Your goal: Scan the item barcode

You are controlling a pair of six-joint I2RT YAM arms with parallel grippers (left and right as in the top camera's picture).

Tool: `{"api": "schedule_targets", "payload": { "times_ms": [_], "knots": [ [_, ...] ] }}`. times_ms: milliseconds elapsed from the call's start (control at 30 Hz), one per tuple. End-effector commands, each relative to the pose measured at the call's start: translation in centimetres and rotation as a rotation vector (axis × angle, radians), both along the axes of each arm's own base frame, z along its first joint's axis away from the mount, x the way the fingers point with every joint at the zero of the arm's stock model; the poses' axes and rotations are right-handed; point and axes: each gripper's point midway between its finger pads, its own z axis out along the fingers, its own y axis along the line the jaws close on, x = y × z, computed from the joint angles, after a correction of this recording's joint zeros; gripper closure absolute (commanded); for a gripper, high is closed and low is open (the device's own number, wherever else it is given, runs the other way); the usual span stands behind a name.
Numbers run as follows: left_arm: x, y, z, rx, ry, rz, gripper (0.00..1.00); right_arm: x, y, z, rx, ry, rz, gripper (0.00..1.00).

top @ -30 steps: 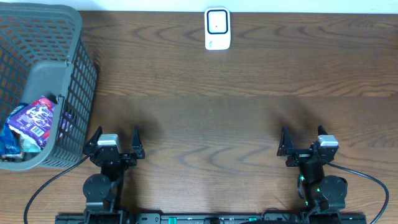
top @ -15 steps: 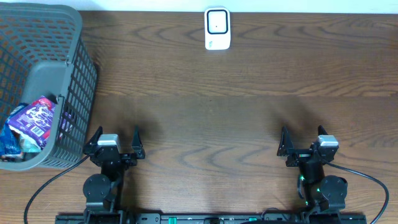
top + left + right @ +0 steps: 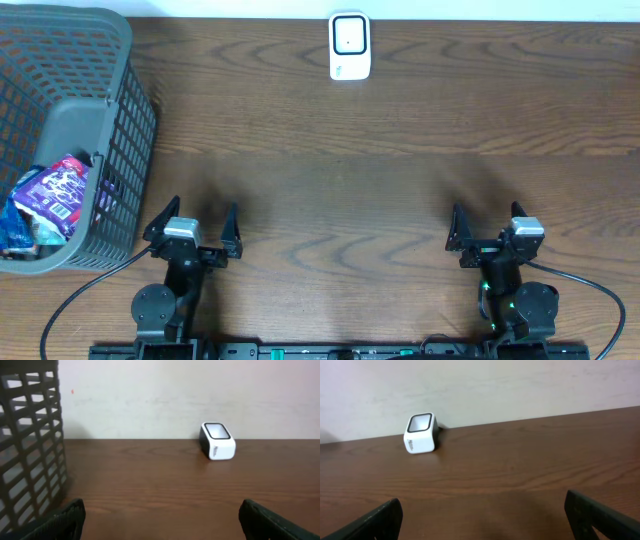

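The item to be scanned, a purple packet point(image 3: 55, 187) with pale print on its glossy wrapper, lies inside the grey basket point(image 3: 125, 110) at the left end of the worktop point(image 3: 340, 190). It lies against the basket's near wall with a blue packet point(image 3: 14, 226) just beside it. The print is too small to show whether a barcode faces up. The scanner point(image 3: 350, 46) is a small white block with rounded corners and a dark-framed window on its upper face. It stands at the far edge of the worktop, close to the pale wall and roughly midway between the two arms, well apart from the basket. From the left wrist the scanner point(image 3: 218, 441) appears right of centre, with the basket's lattice wall point(image 3: 30, 455) filling the left edge. From the right wrist the scanner point(image 3: 421, 433) sits left of centre, its window tilted upward. The left gripper point(image 3: 196, 218) is starting to move at the near edge just beside the basket, its jaws spread wide with nothing between them. The right gripper point(image 3: 486, 226) rests at the near right, its jaws likewise wide apart and holding nothing.
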Motion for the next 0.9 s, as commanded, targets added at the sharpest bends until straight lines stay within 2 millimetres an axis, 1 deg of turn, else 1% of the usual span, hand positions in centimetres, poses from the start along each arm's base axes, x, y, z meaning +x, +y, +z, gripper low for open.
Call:
{"api": "schedule_targets", "payload": {
  "times_ms": [0, 67, 133, 233, 300, 400, 433, 500, 567, 600, 633, 700, 767, 800, 833, 867],
  "knots": [
    [-0.1, -0.7, 0.2, -0.01, -0.016, -0.04, 0.02, 0.0, -0.1, -0.1, -0.013, -0.002, -0.001, 0.01],
    [-0.2, -0.7, 1.1, -0.015, -0.044, -0.04, 0.02, 0.0, -0.1, -0.1, -0.013, -0.002, -0.001, 0.01],
    [-0.3, -0.7, 2.7, -0.038, -0.089, -0.041, 0.02, 0.0, -0.1, -0.1, -0.013, -0.002, -0.001, 0.01],
    [-1.1, -0.7, 7.0, -0.064, -0.22, -0.047, 0.02, 0.0, -0.1, -0.1, -0.014, -0.002, -0.001, 0.01],
    [-2.2, -0.6, 10.7, -0.053, -0.326, -0.046, 0.02, 0.0, -0.1, -0.1, -0.014, -0.002, -0.001, 0.01],
    [-3.3, -0.6, 14.7, -0.035, -0.387, -0.044, 0.02, 0.0, -0.1, -0.1, -0.014, -0.002, -0.001, 0.01],
    [-3.3, -0.4, 15.7, -0.038, -0.381, -0.031, 0.02, 0.0, -0.1, -0.1, -0.014, -0.002, -0.001, 0.01],
    [-2.7, 0.9, 17.1, -0.049, -0.316, 0.043, 0.02, 0.0, -0.1, -0.1, -0.013, -0.002, -0.001, 0.01],
    [-1.4, 2.3, 18.1, -0.035, -0.199, 0.132, 0.03, 0.0, -0.1, -0.1, -0.013, -0.002, 0.0, 0.01],
    [-0.8, 2.4, 18.6, 0.002, -0.143, 0.139, 0.02, 0.0, -0.1, -0.1, -0.014, -0.002, -0.001, 0.01],
    [-0.2, 1.7, 19.2, 0.043, -0.099, 0.103, 0.02, 0.0, -0.1, -0.1, -0.014, -0.002, -0.001, 0.01],
    [0.7, -1.8, 20.6, 0.094, -0.03, -0.108, 0.02, 0.0, -0.1, -0.1, -0.014, -0.002, -0.001, 0.01],
    [1.2, -4.2, 21.4, 0.084, 0.015, -0.255, 0.02, 0.0, -0.1, -0.1, -0.014, -0.002, -0.001, 0.01],
    [1.6, -4.4, 21.7, 0.087, 0.022, -0.271, 0.02, 0.0, -0.1, -0.1, -0.014, -0.002, 0.0, 0.01],
    [2.5, -4.3, 22.5, 0.145, 0.005, -0.264, 0.02, 0.0, -0.1, -0.1, -0.013, -0.002, -0.001, 0.01],
    [3.0, -3.8, 22.9, 0.151, 0.005, -0.239, 0.02, 0.0, -0.1, -0.1, -0.013, -0.002, -0.001, 0.01]
  ]
}}
